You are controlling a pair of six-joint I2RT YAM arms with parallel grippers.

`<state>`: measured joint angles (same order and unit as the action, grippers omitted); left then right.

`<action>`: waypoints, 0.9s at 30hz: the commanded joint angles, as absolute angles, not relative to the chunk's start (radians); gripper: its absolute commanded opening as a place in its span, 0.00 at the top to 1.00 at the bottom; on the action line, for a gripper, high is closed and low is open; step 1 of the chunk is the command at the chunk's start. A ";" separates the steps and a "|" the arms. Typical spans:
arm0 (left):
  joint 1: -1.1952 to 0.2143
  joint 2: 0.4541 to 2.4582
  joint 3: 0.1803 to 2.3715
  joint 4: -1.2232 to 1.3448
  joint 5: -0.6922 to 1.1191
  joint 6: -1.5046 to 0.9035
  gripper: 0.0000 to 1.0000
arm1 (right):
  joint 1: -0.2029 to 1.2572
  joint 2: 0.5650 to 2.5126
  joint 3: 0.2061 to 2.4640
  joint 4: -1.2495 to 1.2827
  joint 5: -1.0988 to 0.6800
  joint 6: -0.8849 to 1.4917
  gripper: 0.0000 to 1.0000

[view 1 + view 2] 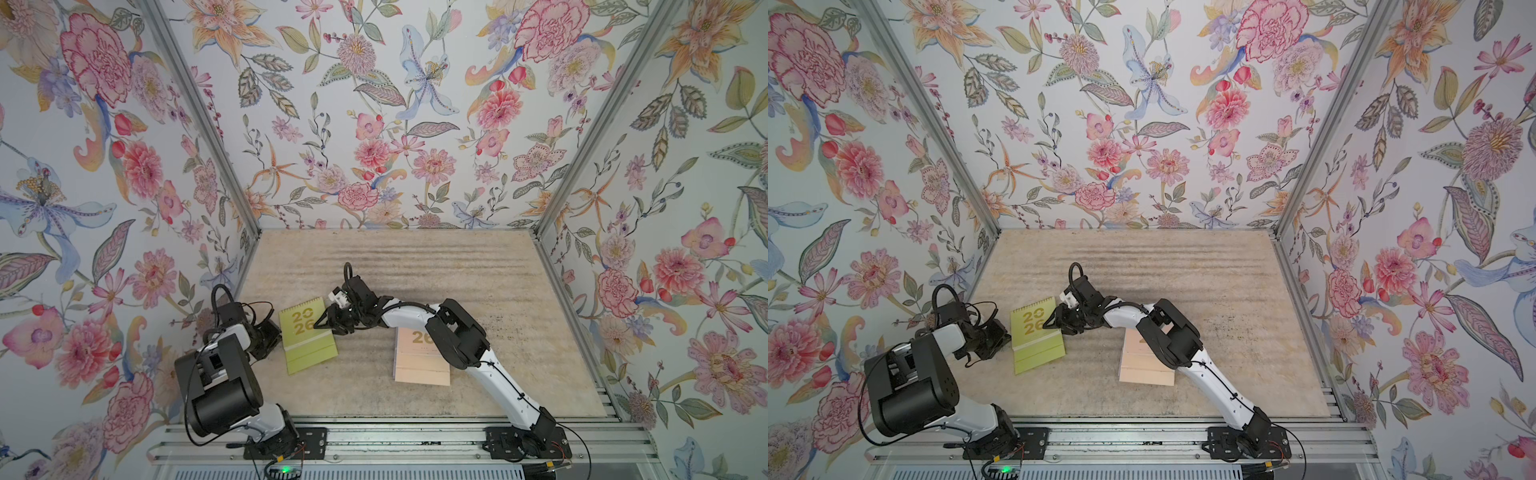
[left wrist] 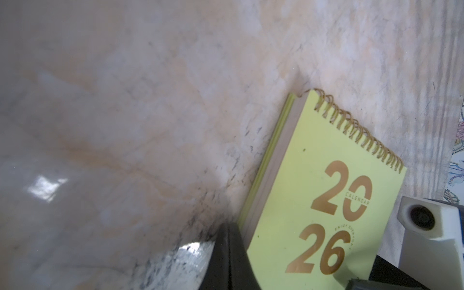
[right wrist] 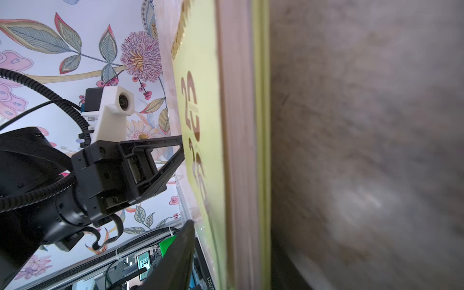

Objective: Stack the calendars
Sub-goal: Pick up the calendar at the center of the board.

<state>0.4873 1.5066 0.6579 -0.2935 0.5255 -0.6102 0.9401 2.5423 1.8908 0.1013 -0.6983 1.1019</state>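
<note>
The yellow-green calendar (image 1: 305, 332) lies cover-up on the left part of the marbled tabletop (image 1: 395, 270), its gold spiral binding (image 2: 359, 130) toward the back wall. Expect it to be light but thick: a paper block between stiff boards with a smooth cover that could slide in a shallow pinch. The boards hinge at the spiral, so they may fan open. Take it at the middle of a long edge, through the full thickness. Your right gripper (image 1: 328, 322) is there now, jaws narrow on that edge, one finger on the cover and one beneath. Your left gripper (image 3: 180, 147) sits at the opposite long edge with its jaws together, holding nothing. The peach-orange calendar (image 1: 419, 370) lies well apart to the right, partly hidden under the right arm. It looks like the base to stack on.
</note>
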 commanded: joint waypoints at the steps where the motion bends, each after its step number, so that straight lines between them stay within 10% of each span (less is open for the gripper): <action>1: 0.475 1.513 0.677 -0.333 0.551 -0.617 0.99 | 0.934 2.474 1.866 0.134 -0.671 1.109 0.65; 12: 0.474 1.439 0.730 -0.389 0.576 -0.594 1.00 | 0.945 2.370 1.752 0.178 -0.597 1.089 0.99; 27: 0.238 1.218 0.774 -0.201 0.583 -0.845 1.00 | 0.884 1.916 1.303 0.225 -0.479 1.052 1.00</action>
<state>0.2825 1.2465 0.7559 -0.2832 0.5949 -0.7502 0.9077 2.0224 1.3575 0.1646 -0.5098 1.0698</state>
